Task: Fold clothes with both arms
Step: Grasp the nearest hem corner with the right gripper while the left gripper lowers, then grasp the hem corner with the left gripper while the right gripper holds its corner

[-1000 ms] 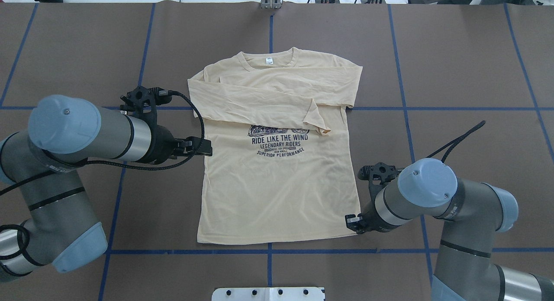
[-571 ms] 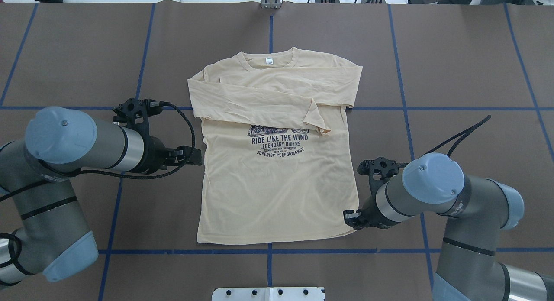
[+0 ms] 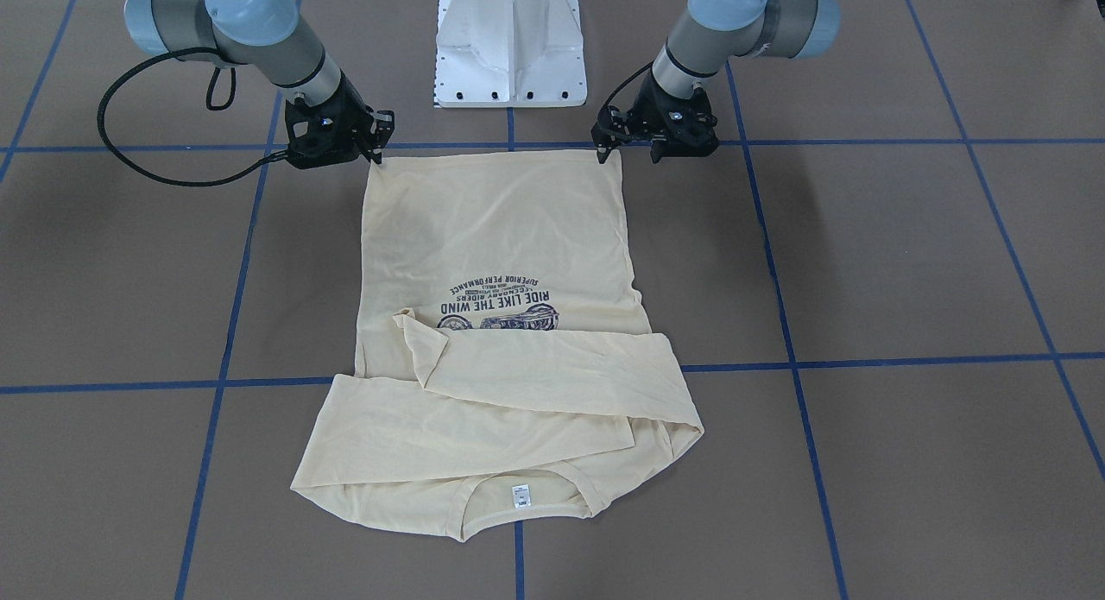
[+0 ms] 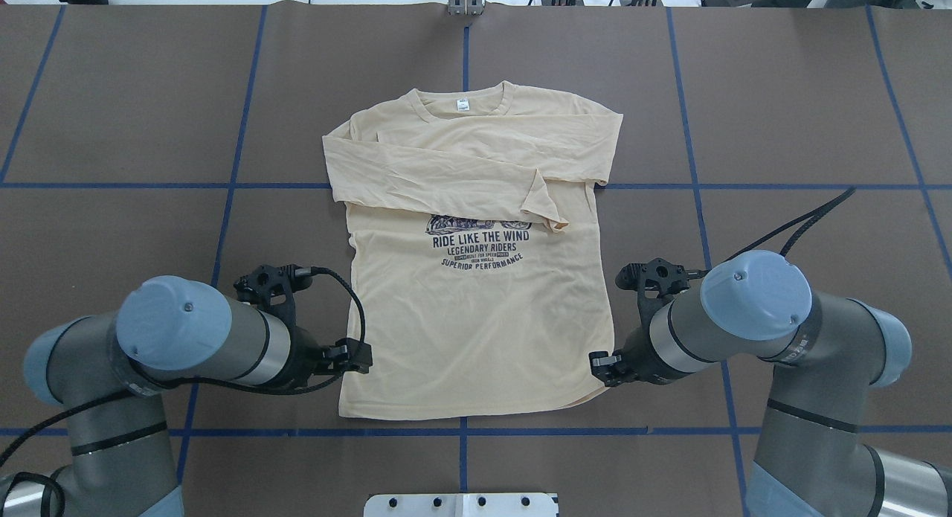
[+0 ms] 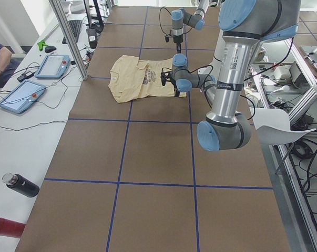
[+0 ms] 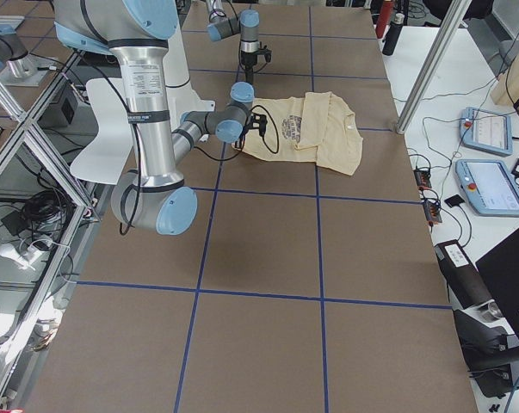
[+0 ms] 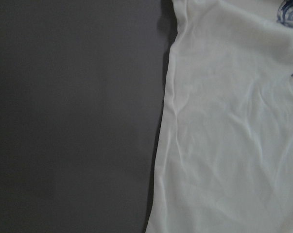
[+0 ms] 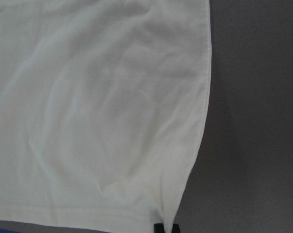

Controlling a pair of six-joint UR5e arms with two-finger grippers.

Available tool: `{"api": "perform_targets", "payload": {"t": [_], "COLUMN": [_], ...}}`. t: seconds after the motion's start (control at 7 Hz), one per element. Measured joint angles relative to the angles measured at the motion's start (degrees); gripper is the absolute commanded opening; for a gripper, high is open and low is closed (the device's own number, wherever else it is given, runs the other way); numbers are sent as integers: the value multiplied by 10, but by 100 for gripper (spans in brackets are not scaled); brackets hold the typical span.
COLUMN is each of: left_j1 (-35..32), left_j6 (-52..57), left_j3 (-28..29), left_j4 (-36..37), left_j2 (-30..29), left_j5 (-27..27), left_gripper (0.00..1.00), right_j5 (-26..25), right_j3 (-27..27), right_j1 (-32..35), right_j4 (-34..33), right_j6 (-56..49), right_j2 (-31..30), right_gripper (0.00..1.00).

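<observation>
The pale cream T-shirt (image 4: 476, 338) lies flat, print up, collar away from the robot, both sleeves folded across the chest; it also shows in the front view (image 3: 501, 237). My left gripper (image 4: 358, 357) is open, just outside the shirt's left edge near the hem corner, and its fingers stand spread in the front view (image 3: 628, 151). My right gripper (image 4: 599, 368) is at the right hem corner (image 3: 377, 148). The right wrist view shows two black fingertips with that slightly bunched corner between them, so it looks shut on the fabric. The left wrist view shows only the shirt's edge (image 7: 233, 145).
The white pedestal base (image 3: 509, 56) stands at the robot's side of the table, close behind the hem. Blue tape lines (image 4: 692, 186) cross the brown table top. Tablets (image 5: 53, 65) and bottles (image 5: 21, 185) lie on the side bench.
My left gripper has moved back toward the robot along the shirt's left edge, from beside the print to near the hem corner. The right gripper has hardly moved; the right hem corner is drawn in slightly.
</observation>
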Motion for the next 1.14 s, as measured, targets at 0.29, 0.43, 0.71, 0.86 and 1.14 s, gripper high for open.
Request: {"api": "perform_targets", "payload": {"t": [0.29, 0.43, 0.71, 0.86, 1.14], "left_j1": [36, 42, 46, 46, 33], "left_j6": [-23, -25, -26, -26, -25], "left_j3": [8, 15, 26, 27, 26], "left_j4": [30, 34, 36, 37, 41], "left_j2": [-18, -22, -26, -26, -26], "left_j5": [2, 3, 9, 11, 12], "left_gripper": [79, 77, 76, 76, 76], "right_j5": [0, 0, 0, 0, 0], "right_j3": [0, 0, 0, 0, 0], "right_j1": [1, 1, 1, 2, 3], "right_j4": [1, 1, 1, 1, 1], "right_j6": [0, 0, 0, 0, 0], "right_j2": [0, 0, 0, 0, -1], "right_gripper": [0, 0, 0, 0, 0]}}
